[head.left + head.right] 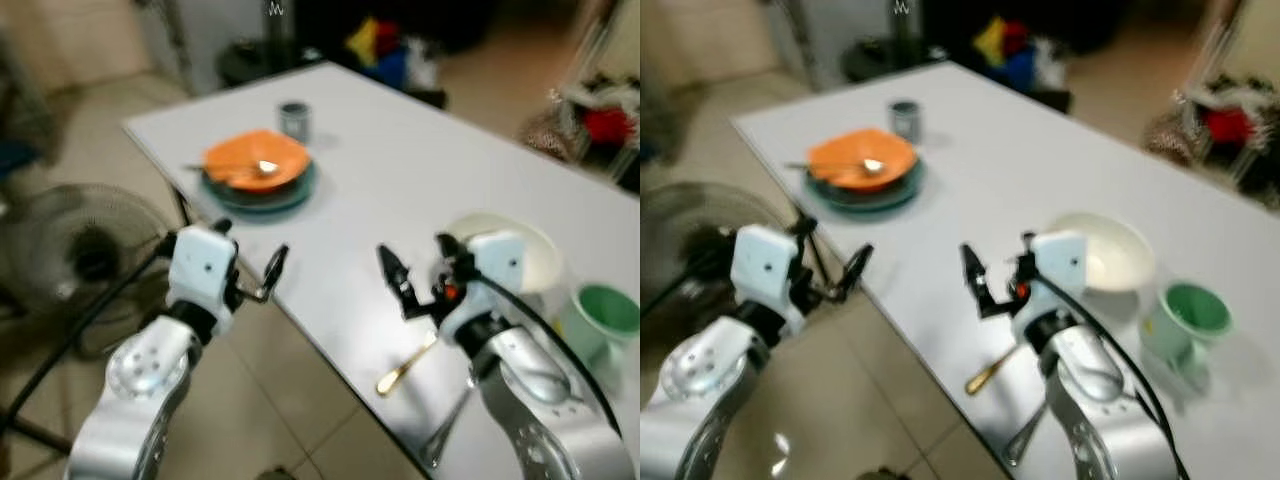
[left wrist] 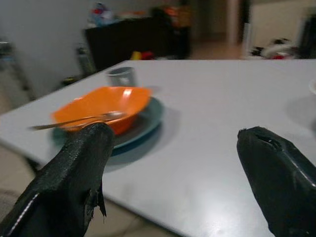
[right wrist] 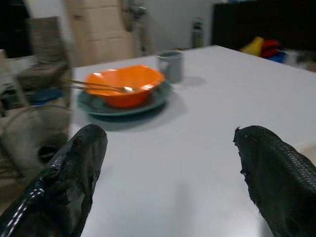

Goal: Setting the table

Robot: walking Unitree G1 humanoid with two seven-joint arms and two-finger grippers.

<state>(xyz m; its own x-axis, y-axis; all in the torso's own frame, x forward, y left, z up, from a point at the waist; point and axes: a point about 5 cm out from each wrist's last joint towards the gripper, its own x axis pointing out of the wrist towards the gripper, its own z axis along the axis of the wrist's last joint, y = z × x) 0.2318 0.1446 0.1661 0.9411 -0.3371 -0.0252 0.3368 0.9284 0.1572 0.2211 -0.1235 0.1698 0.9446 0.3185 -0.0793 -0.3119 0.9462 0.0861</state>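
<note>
You are facing a white table [image 1: 420,170] whose near edge runs diagonally from the upper left of the head view down to the lower middle, with tiled floor [image 1: 290,400] beyond that edge and a standing fan [image 1: 85,250] on the floor at the left. The widest bare stretch of tabletop lies in the middle, between the two place settings. In the upper left of the frame sits an orange bowl [image 1: 256,160] on a teal plate [image 1: 262,195], a spoon [image 1: 232,168] resting across the bowl and a small grey cup [image 1: 294,119] just behind it. At the right stands a cream bowl [image 1: 535,255], with a green cup [image 1: 600,315] near it toward the lower right. A gold-handled spoon [image 1: 405,368] lies close to the table's near edge, below the right gripper [image 1: 415,280]. That gripper hovers over the tabletop with its fingers spread wide, holding nothing. Your left gripper [image 1: 250,265] hangs off the table, over the floor just beside the edge, also wide apart and empty.
</note>
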